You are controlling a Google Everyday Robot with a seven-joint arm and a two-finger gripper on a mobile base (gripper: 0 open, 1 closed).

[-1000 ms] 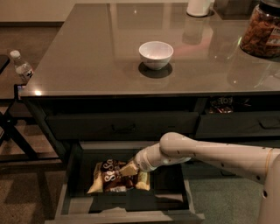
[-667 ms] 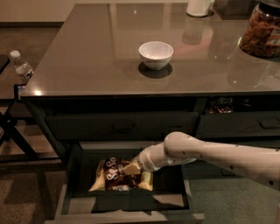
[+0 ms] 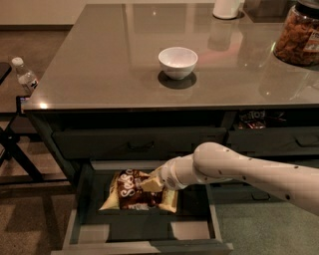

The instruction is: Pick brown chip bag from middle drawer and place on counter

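Observation:
The brown chip bag [image 3: 130, 195] hangs from my gripper over the open middle drawer [image 3: 84, 206], toward its back left. It is cream-yellow with a dark brown panel and white script. My white arm reaches in from the right, and my gripper [image 3: 151, 184] is shut on the bag's right half. The arm hides part of the bag. The counter [image 3: 109, 55] is the glossy grey-brown slab above the drawers.
A white bowl [image 3: 178, 62] stands mid-counter. A jar of snacks [image 3: 299, 34] and a white container [image 3: 227, 8] stand at the back right. A closed drawer front with a bar handle [image 3: 139, 145] is above the open drawer. A water bottle [image 3: 25, 75] stands at the left.
The arm has shifted slightly, with the gripper staying on the bag's right half. The bag has risen with the gripper.

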